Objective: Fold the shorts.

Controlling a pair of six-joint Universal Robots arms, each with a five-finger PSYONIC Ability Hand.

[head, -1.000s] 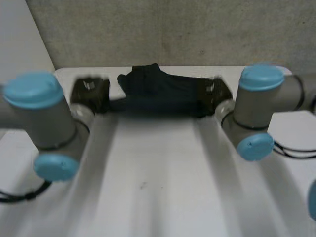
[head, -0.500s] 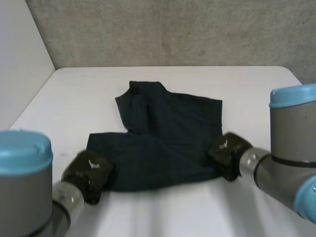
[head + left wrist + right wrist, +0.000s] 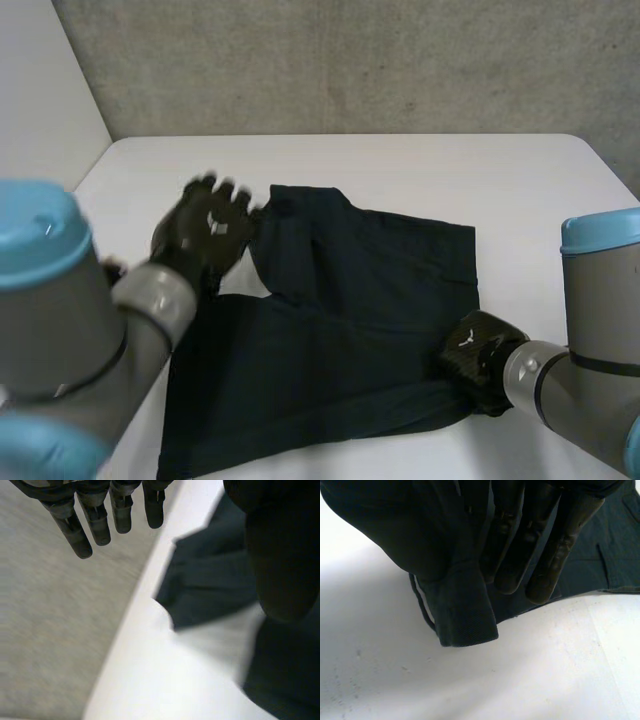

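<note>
Dark navy shorts [image 3: 350,320] lie spread on the white table [image 3: 480,170], one leg reaching toward the far side. My left hand [image 3: 205,230] hovers above the shorts' far left part, fingers [image 3: 100,520] straight and spread, holding nothing; the shorts [image 3: 210,580] lie beneath it beside the table's edge. My right hand [image 3: 478,358] sits at the near right corner of the shorts. There its fingers [image 3: 530,555] and thumb pinch a folded corner of the cloth [image 3: 465,615], which hangs from the grip just over the table.
A grey wall [image 3: 350,60] runs behind the table's far edge. A white wall stands past the table's left edge. Bare white tabletop [image 3: 520,680] stretches near the right hand and along the far side.
The left hand has let go of the shorts' near left corner, opened and risen toward the far left. The shorts now lie nearer and flatter. The right hand keeps its pinch.
</note>
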